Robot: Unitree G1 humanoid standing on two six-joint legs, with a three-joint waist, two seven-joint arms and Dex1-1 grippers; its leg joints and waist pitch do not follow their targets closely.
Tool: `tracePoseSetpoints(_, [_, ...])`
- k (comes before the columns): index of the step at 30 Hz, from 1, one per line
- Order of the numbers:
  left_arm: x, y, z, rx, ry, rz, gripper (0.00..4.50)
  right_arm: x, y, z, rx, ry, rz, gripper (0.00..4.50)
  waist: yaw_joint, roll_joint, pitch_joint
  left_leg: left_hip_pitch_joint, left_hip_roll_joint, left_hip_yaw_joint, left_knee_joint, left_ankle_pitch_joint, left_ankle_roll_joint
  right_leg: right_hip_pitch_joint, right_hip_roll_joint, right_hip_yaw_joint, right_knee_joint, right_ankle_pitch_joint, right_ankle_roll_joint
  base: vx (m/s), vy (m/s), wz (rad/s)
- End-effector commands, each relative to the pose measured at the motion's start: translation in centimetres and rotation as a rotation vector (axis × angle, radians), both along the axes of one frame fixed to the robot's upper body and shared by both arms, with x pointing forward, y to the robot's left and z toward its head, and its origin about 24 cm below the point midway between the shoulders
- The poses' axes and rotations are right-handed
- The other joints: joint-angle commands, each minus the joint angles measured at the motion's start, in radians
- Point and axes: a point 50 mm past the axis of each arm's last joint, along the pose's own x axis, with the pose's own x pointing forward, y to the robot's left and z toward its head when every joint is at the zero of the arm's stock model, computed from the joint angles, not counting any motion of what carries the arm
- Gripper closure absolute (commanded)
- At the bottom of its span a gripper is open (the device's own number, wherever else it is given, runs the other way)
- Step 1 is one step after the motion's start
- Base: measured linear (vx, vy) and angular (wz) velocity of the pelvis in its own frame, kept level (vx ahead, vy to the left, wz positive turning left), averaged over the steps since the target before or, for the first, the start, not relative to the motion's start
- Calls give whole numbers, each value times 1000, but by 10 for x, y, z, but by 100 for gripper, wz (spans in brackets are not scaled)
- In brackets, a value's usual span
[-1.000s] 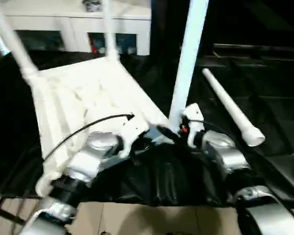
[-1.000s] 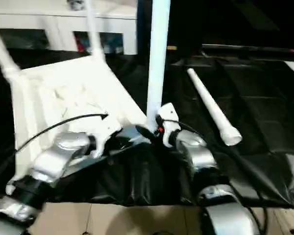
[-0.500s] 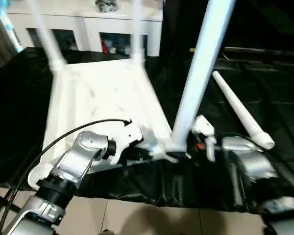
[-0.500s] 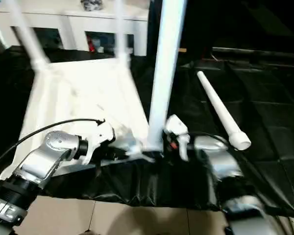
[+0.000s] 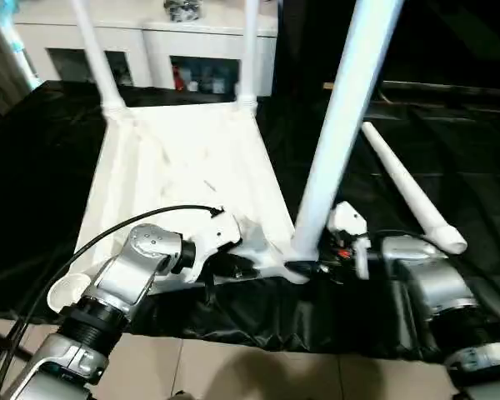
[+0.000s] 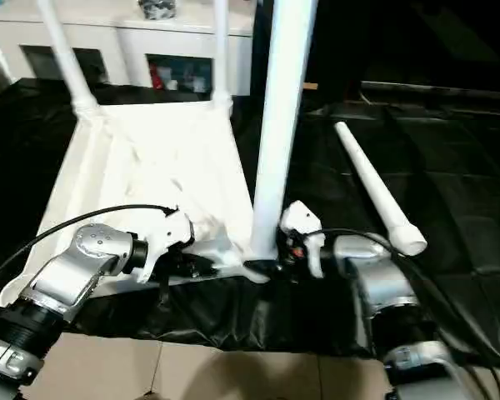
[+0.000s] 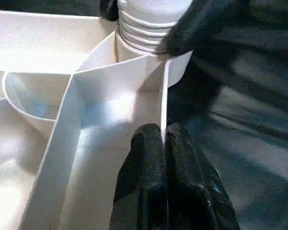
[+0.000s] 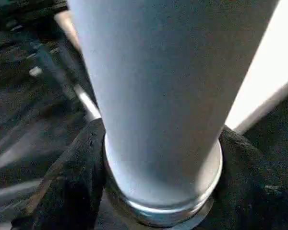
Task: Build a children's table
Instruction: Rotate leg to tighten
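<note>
The white tabletop [image 5: 183,167] lies upside down on black cloth, with two legs [image 5: 96,58] [image 5: 250,50] standing in its far corners. A third leg [image 5: 342,125] stands upright in the near right corner socket. My right gripper [image 5: 312,265] is shut on this leg's base, and its black fingers [image 8: 72,182] hug both sides. My left gripper [image 7: 163,143] is shut on the thin rim wall of the tabletop, right beside that socket. A loose leg [image 5: 408,187] lies on the cloth to the right.
A white cabinet [image 5: 150,33] with glass doors stands behind the table. The near left corner socket [image 5: 67,292] sits by the table's front edge. Tiled floor [image 5: 233,367] shows below that edge. A black cable [image 5: 108,237] arcs over my left forearm.
The tabletop has shifted along with my grippers. Both grippers stay at the near right corner, and the third leg still stands upright there.
</note>
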Motion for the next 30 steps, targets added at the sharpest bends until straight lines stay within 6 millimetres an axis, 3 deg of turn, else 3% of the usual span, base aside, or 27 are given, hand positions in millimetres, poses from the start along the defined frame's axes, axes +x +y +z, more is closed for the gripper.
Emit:
tracePoseSetpoints(1, [10,-17,17,-79,-99,47,450,2,23,-11,-25,7,-34,176,-6,-3,-66,7,13,-6,-71,-293,16,49,-69,35,-100,-478,-134,0,0,0])
tracePoseSetpoints(4, [16,-25,17,-87,-123,119,450,12,31,-15,-15,5,-186,177,-24,-4,-67,4,11,-10,-70,-299,12,49,-71,33,-104,-519,-111,0,0,0])
tracePoseSetpoints(7, [23,-37,17,-96,-143,206,450,20,44,-15,40,30,-310,178,-27,-3,-68,8,8,-9,-65,-298,16,45,-71,31,-111,-543,-101,0,0,0])
tracePoseSetpoints(10, [25,-51,20,-114,-161,262,450,27,52,-14,63,38,-404,178,-27,1,-72,9,14,-7,-67,-277,20,43,-68,37,-101,-452,-135,0,0,0])
tracePoseSetpoints(12, [24,-62,24,-135,-179,258,450,31,58,-14,51,29,-446,178,-26,-1,-76,3,12,-6,-66,-257,24,50,-67,37,-94,-389,-154,0,0,0])
tracePoseSetpoints(13, [22,-66,25,-150,-184,241,450,32,62,-14,57,33,-453,178,-26,-14,-78,0,12,-2,-65,-237,32,51,-68,39,-89,-346,-167,0,0,0])
tracePoseSetpoints(15, [22,-68,26,-157,-184,232,450,32,63,-13,65,38,-452,108,-22,-7,-79,-2,10,-1,-63,-212,45,55,-69,40,-84,-308,-179,0,0,0])
tracePoseSetpoints(18, [20,-67,23,-145,-180,208,450,34,62,-9,107,57,-431,105,-16,-5,-80,-4,11,2,-63,-186,61,59,-67,41,-80,-265,-189,0,0,0])
tracePoseSetpoints(19, [20,-66,23,-144,-179,209,450,34,62,-9,106,54,-431,95,-15,-4,-80,-3,12,1,-64,-182,62,59,-68,41,-80,-262,-190,0,0,0])
tracePoseSetpoints(20, [20,-64,22,-140,-175,204,450,35,59,-8,87,33,-423,67,-15,2,-79,-1,13,1,-65,-189,57,57,-67,41,-82,-269,-193,0,0,0])
tracePoseSetpoints(25, [15,-55,20,-130,-156,140,450,35,43,-5,58,-13,-359,63,-16,4,-77,4,14,0,-66,-236,48,56,-68,40,-87,-310,-193,0,0,0])
tracePoseSetpoints(26, [14,-54,20,-129,-152,125,450,35,41,-4,58,-17,-343,63,-15,9,-77,5,16,-1,-67,-239,48,55,-68,41,-86,-297,-199,0,0,0])
tracePoseSetpoints(30, [6,-44,19,-118,-114,17,450,26,28,-1,45,-36,-167,63,-10,9,-80,5,18,-1,-65,-226,59,59,-67,42,-80,-244,-220,0,0,0])
